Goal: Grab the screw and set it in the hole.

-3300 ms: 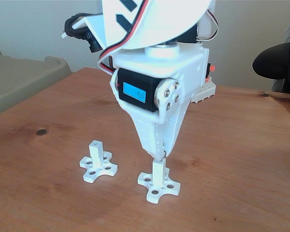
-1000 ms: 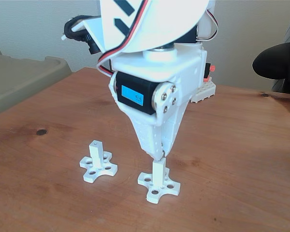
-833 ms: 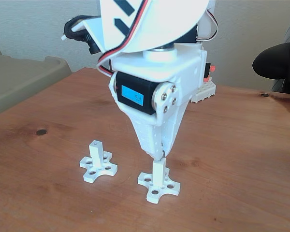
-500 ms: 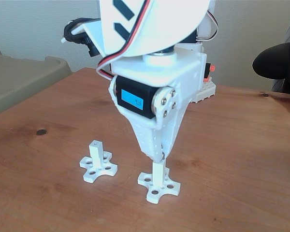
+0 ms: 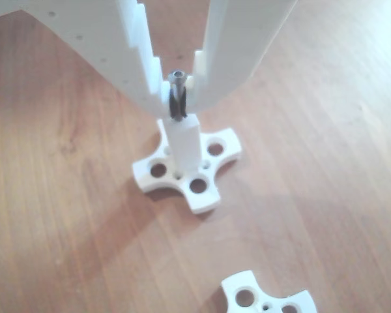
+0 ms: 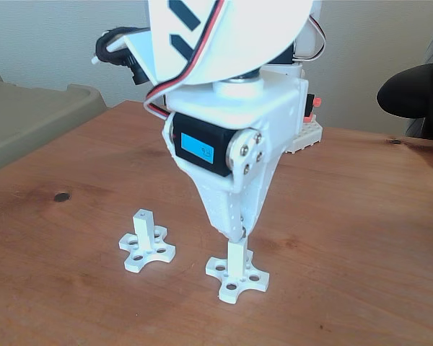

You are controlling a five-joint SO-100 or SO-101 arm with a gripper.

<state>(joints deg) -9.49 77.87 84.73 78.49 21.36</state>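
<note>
One screw (image 5: 177, 98) stands upright between the fingertips of the hand (image 5: 177, 104), which pinches it just under its head; its lower end meets the top of a white post (image 5: 182, 140) where the hole lies, hidden under the screw. The step in hand looks like the insertion itself. Next, I judge, the fingers should part gently and lift straight up, leaving the screw seated. A second post (image 6: 143, 223) stands toward the worktop's left edge in the fixed view.
</note>
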